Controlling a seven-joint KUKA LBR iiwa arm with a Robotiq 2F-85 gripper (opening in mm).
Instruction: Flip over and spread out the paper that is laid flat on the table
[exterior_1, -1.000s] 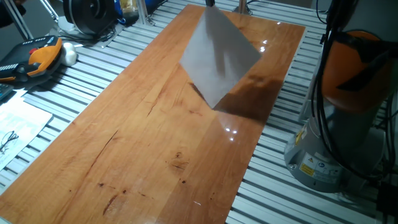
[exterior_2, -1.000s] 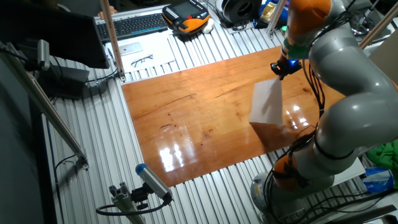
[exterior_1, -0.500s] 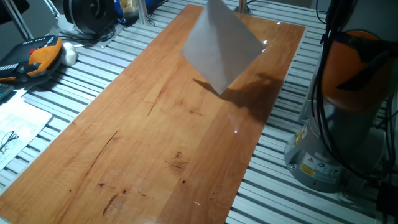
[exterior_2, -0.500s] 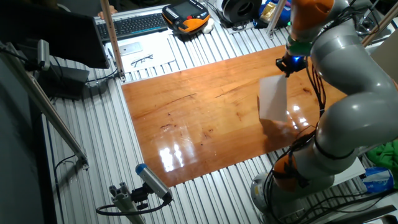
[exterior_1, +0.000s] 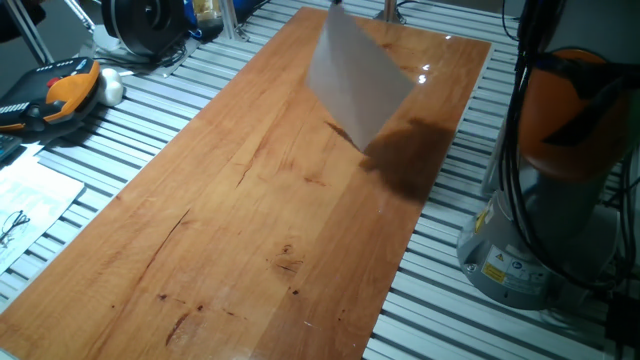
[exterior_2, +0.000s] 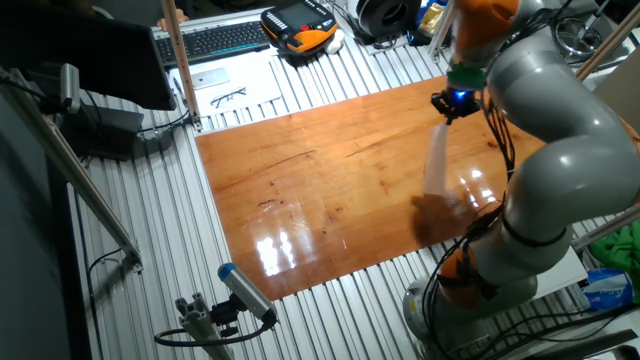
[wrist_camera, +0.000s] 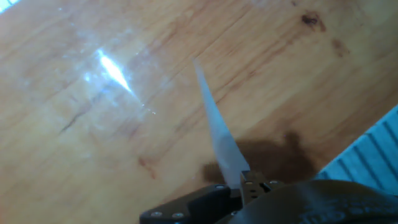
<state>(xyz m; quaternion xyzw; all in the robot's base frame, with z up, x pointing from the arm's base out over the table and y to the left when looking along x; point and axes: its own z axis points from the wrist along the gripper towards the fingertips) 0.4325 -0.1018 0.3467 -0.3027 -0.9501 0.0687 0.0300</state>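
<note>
The paper (exterior_1: 355, 75) hung in the air by one corner, clear of the table (exterior_1: 230, 210), above the end of the board nearest the robot's base and towards its long edge on that side. In the hand view it (wrist_camera: 217, 134) showed almost edge-on, a thin white blade running away from the gripper (wrist_camera: 239, 183), whose jaws were pressed together on the sheet's corner. In the other fixed view the sheet (exterior_2: 438, 160) dangled straight below the gripper (exterior_2: 452, 103), with a dark shadow on the wood beneath.

The step in hand appeared to be the turn-over itself. Done well, it would probably mean lowering the free bottom corner onto the wood first, then drawing the pinched corner across towards the open middle of the board so the sheet lays itself down flat. Releasing high would likely let it flutter or curl, and the robot-side long edge was close.
</note>
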